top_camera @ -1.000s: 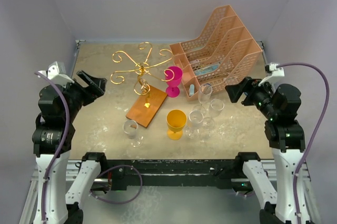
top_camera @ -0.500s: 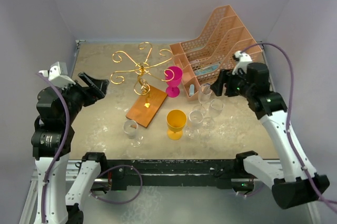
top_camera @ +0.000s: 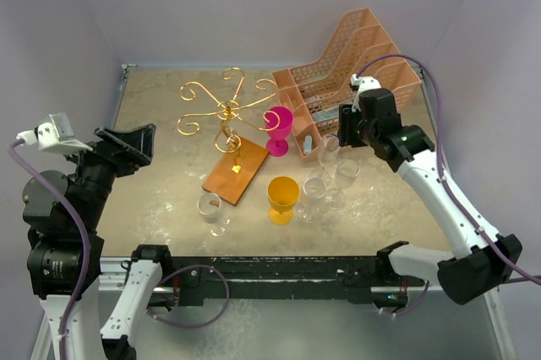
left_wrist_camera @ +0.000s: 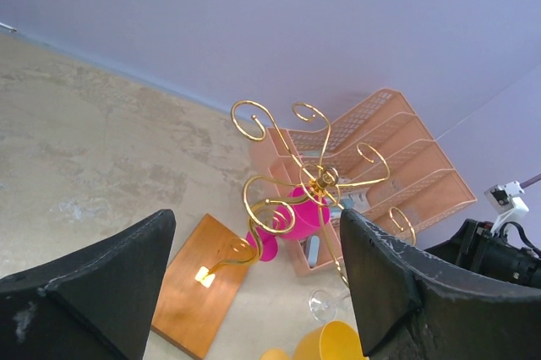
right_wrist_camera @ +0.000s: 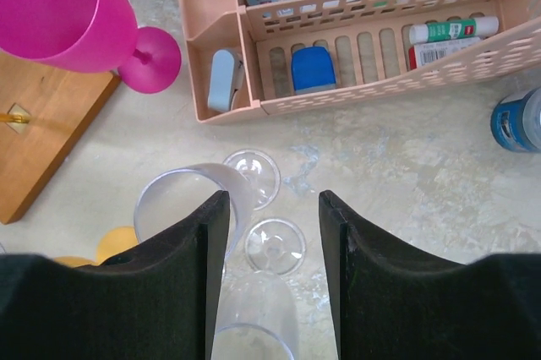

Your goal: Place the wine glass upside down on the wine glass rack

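Right claw (right_wrist_camera: 272, 208) moved forward, half open over clear wine glasses (right_wrist_camera: 182, 199), left claw (left_wrist_camera: 254, 233) drawn back leftward, gaping wide, glue-stick label (right_wrist_camera: 448, 32) unreadable.

The table (top_camera: 161, 182) is sandy and speckled. The gold wine glass rack (top_camera: 234, 174) stands near the middle on its flat brown base, with a pink cup (top_camera: 278, 128) just beside it and a peach basket (top_camera: 355, 81) in the back right corner. Nearer the front edge stand a yellow cup (top_camera: 283, 199), one clear wine glass (top_camera: 210, 210) toward the left edge and three clear glasses (top_camera: 347, 176) toward the right edge.
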Available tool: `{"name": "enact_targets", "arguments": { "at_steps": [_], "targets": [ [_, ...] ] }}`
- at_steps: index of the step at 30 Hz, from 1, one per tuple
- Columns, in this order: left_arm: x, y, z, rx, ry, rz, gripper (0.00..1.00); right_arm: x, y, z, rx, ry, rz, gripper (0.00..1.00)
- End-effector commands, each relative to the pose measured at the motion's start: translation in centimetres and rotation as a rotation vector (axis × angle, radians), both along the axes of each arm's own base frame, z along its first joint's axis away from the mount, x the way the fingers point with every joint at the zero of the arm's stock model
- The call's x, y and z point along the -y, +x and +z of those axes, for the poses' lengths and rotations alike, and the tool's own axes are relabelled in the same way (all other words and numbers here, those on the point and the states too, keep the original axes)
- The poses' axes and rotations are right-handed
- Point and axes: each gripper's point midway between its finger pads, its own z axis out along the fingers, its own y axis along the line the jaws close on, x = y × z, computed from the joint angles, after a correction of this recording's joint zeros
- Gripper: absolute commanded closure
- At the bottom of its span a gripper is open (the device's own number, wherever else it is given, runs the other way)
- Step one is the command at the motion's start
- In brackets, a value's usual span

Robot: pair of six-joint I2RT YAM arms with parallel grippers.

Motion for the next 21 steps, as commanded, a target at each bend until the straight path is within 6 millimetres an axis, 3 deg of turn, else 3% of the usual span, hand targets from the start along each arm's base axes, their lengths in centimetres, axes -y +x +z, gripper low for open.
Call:
{"name": "enact_targets", "arguments": {
  "at_steps": [1, 8, 11, 15, 21],
  "targets": [
    [0.3, -0.1, 1.5, 0.041, -0.004, -0.015, 0.24, -0.1, -0.6, 0.0, -0.019, -0.036, 0.027, 0.51],
    [1.0, 0.1, 1.9, 0.057, -0.021, -0.052, 0.24, -1.0, -1.5, -0.8, -0.032, -0.004, 0.081, 0.51],
    [1.2, 0.4, 2.0, 0.064, -0.027, -0.067, 0.24, -1.1, -1.5, -2.2, -0.068, -0.020, 0.085, 0.52],
    [1.5, 0.5, 2.3, 0.073, -0.033, -0.081, 0.24, -1.4, -1.1, -3.1, -0.082, -0.026, 0.090, 0.60],
    [1.8, 0.3, 2.6, 0.086, -0.038, -0.098, 0.24, -1.8, -0.5, -2.6, -0.063, -0.046, 0.109, 0.81]
  ]
}}
